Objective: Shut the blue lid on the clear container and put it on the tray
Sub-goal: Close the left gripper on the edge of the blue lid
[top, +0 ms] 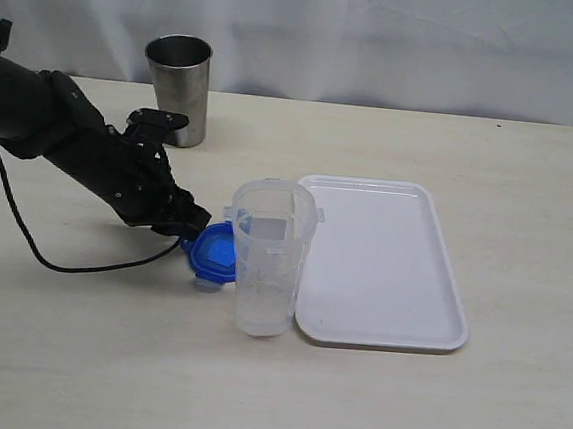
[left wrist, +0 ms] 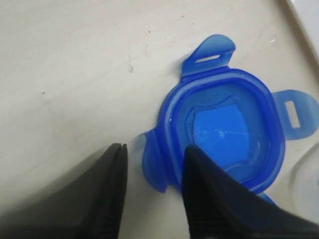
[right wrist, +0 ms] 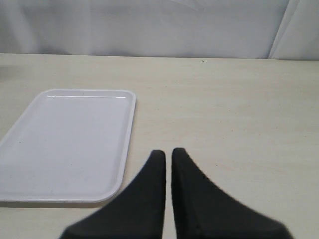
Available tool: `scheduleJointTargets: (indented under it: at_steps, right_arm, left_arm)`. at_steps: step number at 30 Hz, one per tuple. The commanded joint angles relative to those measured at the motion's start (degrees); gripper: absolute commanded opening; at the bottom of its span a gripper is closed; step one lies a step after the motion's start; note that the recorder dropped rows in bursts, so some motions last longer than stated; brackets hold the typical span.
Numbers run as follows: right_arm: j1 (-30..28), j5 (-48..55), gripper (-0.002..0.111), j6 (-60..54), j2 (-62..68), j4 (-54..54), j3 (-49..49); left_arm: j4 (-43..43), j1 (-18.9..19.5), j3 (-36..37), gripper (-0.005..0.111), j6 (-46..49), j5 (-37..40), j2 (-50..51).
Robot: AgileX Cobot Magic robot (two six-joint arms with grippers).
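The blue lid [top: 213, 253] lies flat on the table, just left of the clear container [top: 268, 258], which stands upright and open-topped against the left edge of the white tray [top: 383, 263]. My left gripper [top: 192, 234] is down at the lid's left side and open. In the left wrist view the lid [left wrist: 224, 124] shows its hollow side with flaps spread; one flap lies between the jaws of the left gripper [left wrist: 155, 149], and one finger overlaps the rim. My right gripper [right wrist: 168, 152] is shut and empty over bare table beside the tray [right wrist: 65, 144]; it is out of the exterior view.
A steel cup [top: 177, 85] stands at the back left, behind the left arm. A black cable [top: 24, 232] trails on the table from the left arm. White cloth hangs behind the table.
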Motion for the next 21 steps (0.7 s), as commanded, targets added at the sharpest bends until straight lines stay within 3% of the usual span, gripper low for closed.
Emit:
scheduleJointTargets:
  at_steps: [1, 13, 17, 21]
  right_arm:
    - [-0.32, -0.26, 0.004, -0.33, -0.24, -0.43, 0.14]
    - [-0.32, -0.26, 0.004, -0.33, -0.24, -0.43, 0.14]
    - [-0.32, -0.26, 0.004, -0.33, -0.24, -0.43, 0.14]
    - [-0.32, -0.26, 0.004, -0.33, -0.24, -0.43, 0.14]
  left_arm:
    - [-0.7, -0.08, -0.24, 0.025, 0.24, 0.7, 0.7]
    - [-1.97, -0.08, -0.24, 0.021, 0.24, 0.66, 1.68]
    - [0.71, -0.08, -0.24, 0.0, 0.2, 1.43, 1.68]
    - [0.81, -0.08, -0.24, 0.0, 0.2, 1.71, 1.68]
